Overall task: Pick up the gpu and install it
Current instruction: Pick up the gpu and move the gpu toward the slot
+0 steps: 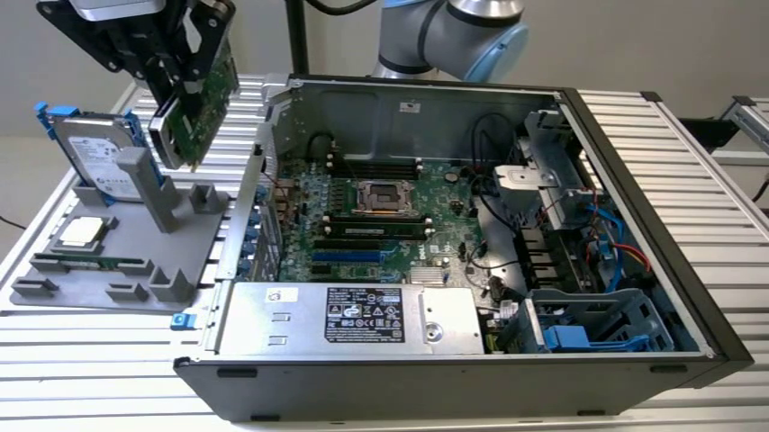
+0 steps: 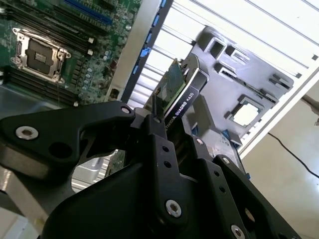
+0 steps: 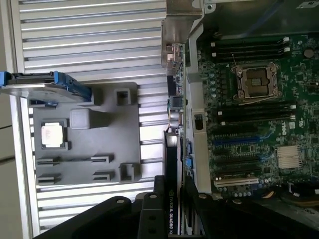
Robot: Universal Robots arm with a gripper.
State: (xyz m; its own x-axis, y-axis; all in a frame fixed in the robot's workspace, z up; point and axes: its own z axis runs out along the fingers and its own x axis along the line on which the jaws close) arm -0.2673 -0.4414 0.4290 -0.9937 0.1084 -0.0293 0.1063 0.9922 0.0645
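Part of gpu [image 2: 184,97] hidden by claw [image 2: 175,127]; arm [image 1: 456,27] cut by picture edge.

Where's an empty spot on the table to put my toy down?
The table is bare in front of the gray tray and on the exterior view's right of the computer case. The tray and the case's inside are crowded.

**Silver-grey arm with a matte black pincer**
The arm [image 1: 415,31] is finished in silver-grey metal, and its rounded joint is closed by a pale blue end cap [image 1: 507,45]. The pincer [image 1: 183,90] is built from flat black plates, and in the second wrist view these are fastened with round silver screws [image 2: 173,208].
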